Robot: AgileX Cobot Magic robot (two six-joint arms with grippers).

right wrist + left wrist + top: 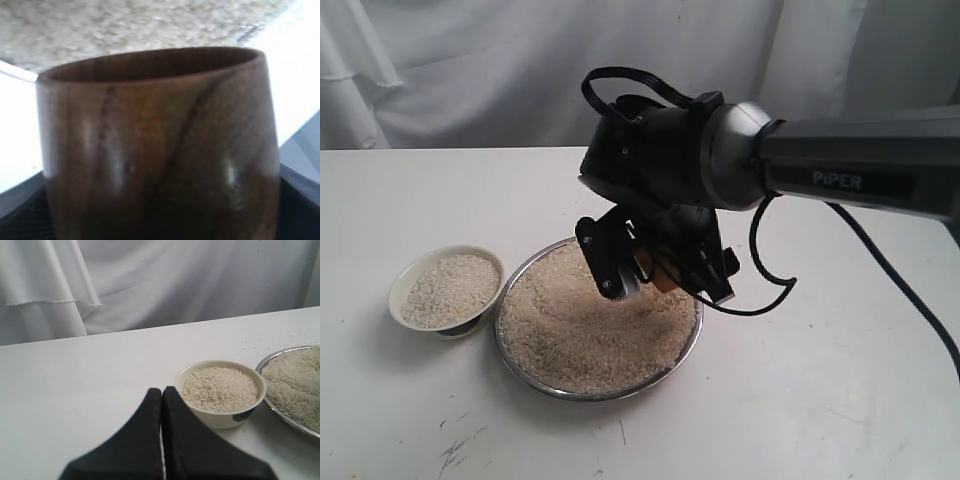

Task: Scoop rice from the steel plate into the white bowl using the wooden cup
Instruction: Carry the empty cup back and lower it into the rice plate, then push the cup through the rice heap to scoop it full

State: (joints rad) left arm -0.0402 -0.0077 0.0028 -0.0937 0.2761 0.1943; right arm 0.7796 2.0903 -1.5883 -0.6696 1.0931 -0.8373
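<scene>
The steel plate lies at the table's middle, heaped with rice. To its left stands the white bowl, holding rice too. My right gripper hangs over the plate's far side, shut on the wooden cup, which peeks out reddish-brown between the black fingers. In the right wrist view the wooden cup fills the frame with rice beyond its mouth. My left gripper is shut and empty, held up well short of the white bowl; the steel plate shows at that view's edge.
A white cloth backdrop hangs behind the white table. The right arm's black cable trails across the table at the right. The left arm does not show in the exterior view.
</scene>
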